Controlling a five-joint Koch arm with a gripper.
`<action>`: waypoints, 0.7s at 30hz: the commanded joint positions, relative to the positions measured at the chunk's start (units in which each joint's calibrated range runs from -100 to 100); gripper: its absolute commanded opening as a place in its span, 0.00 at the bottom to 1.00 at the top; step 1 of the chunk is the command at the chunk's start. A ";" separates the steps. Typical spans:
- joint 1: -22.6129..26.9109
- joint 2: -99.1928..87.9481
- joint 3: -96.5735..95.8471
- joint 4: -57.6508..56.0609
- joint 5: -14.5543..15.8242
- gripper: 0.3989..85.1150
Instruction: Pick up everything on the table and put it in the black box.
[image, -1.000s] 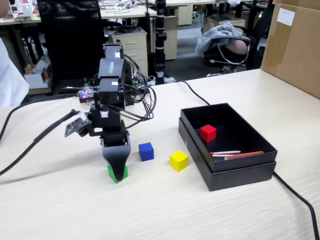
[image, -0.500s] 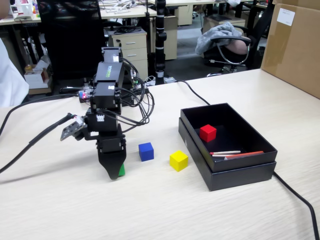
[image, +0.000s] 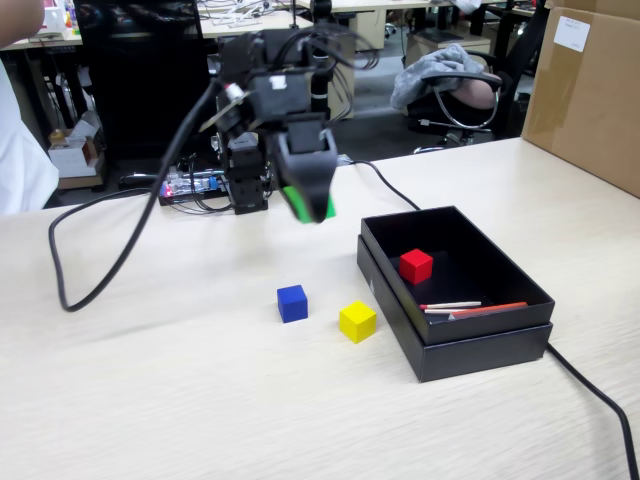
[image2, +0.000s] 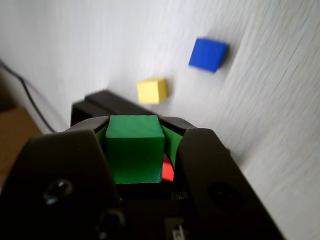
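Fixed view: I see the gripper (image: 312, 212) raised well above the table (image: 180, 400), jaws pointing down and clamped on the green cube (image: 302, 205), of which only a green sliver shows between the black fingers. Below the jaws and slightly to their left sits the blue cube (image: 292, 302); the yellow cube (image: 357, 321) lies below and just right of them, near the blue one but apart from it. The black box (image: 480, 345) stands to the right of the jaws and lower, with the red cube (image: 415, 265) inside at its left part, plus thin red and white sticks (image: 470, 308) near its front wall.

Wrist view: I note the green cube (image2: 135, 147) squeezed between both jaws, touching each. Beyond the jaw tips lie the yellow cube (image2: 152, 90) and, farther right, the blue cube (image2: 208, 54). A corner of the black box (image2: 100, 102) shows just past the tips, with a bit of the red cube (image2: 168, 170) peeking beside the green one.
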 joint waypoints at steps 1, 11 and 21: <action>4.49 -5.65 1.41 0.03 1.95 0.15; 10.60 15.58 10.56 -0.06 5.08 0.15; 9.33 36.46 17.82 -1.70 5.91 0.15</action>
